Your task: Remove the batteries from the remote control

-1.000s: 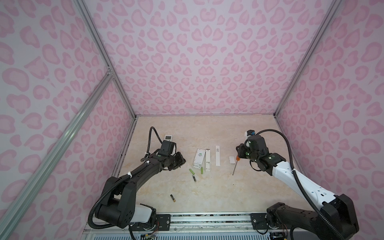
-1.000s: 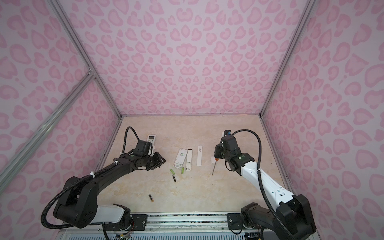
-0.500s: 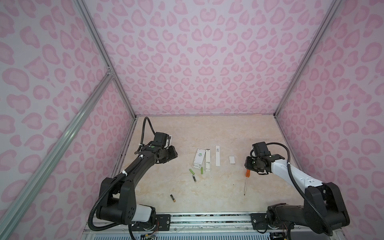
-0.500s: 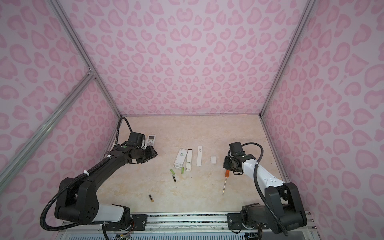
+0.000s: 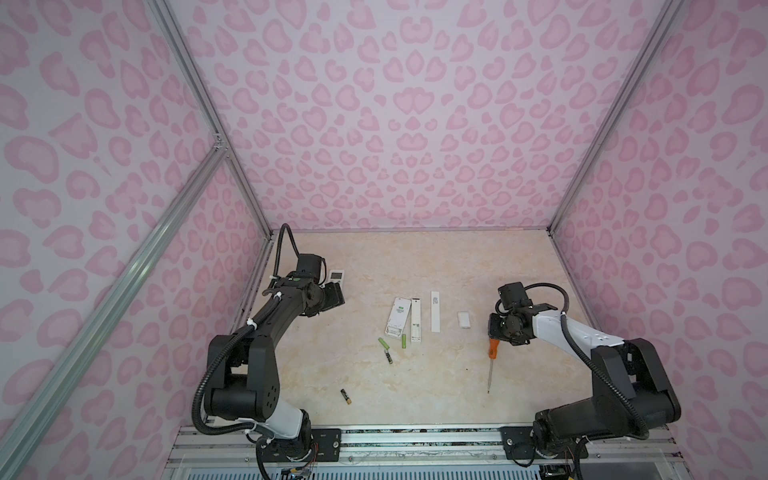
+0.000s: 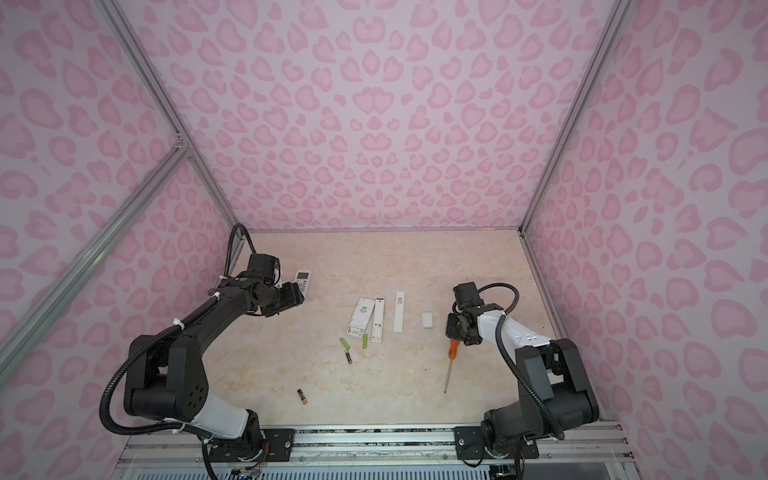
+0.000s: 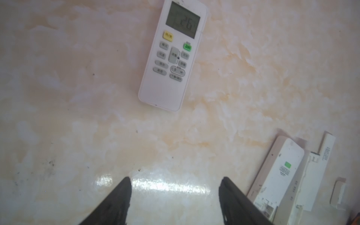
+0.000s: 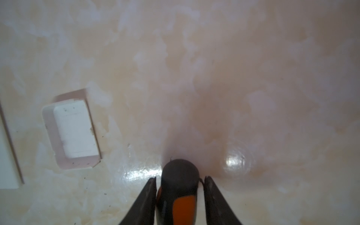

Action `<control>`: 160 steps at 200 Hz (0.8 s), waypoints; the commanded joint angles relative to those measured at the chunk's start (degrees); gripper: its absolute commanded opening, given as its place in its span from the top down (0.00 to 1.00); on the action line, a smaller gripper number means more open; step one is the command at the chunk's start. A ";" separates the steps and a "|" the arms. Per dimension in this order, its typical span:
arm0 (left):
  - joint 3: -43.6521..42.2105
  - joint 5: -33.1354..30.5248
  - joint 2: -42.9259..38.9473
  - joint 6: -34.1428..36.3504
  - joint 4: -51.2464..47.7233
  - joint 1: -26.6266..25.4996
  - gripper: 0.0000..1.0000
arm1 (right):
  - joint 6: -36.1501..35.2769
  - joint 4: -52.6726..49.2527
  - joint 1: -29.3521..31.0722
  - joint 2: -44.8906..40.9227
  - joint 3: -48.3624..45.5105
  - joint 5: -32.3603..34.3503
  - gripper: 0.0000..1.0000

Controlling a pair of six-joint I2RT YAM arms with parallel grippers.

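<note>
Since a second ago the right arm (image 5: 552, 328) has drawn back toward 4 o'clock, and the orange-handled screwdriver (image 5: 493, 349) now lies on the desk (image 5: 415, 257). The right jaws flank its black handle end with a thin gap on each side, released. The left arm (image 5: 274, 316) has swung toward 10 o'clock, beside the display remote (image 7: 171, 58), and the left jaws are spread wide and empty. Three batteries (image 5: 382, 343) lie just at 6 o'clock of the two opened remotes (image 5: 397, 316). One black battery (image 5: 345, 396) sits well apart toward 7 o'clock.

Orange-handled screwdriver (image 5: 493, 348); long cover plate (image 5: 434, 311); small cover (image 5: 464, 320)
</note>
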 commanded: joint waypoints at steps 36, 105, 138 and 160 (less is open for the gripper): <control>10.50 -6.97 12.09 4.72 -3.01 0.85 0.15 | -1.37 -0.16 -0.04 -2.78 1.82 1.12 0.54; 24.77 -8.01 28.32 4.66 -4.86 0.65 0.13 | -4.19 -4.79 -0.04 -2.30 10.69 -0.59 0.49; 25.92 -7.32 30.77 3.85 -4.07 -1.08 0.13 | -4.20 -5.43 -0.02 -3.43 12.74 -1.85 0.49; 27.07 -9.54 32.09 4.21 -5.19 -2.38 0.14 | -3.54 -4.38 -0.02 -5.24 11.88 -2.00 0.50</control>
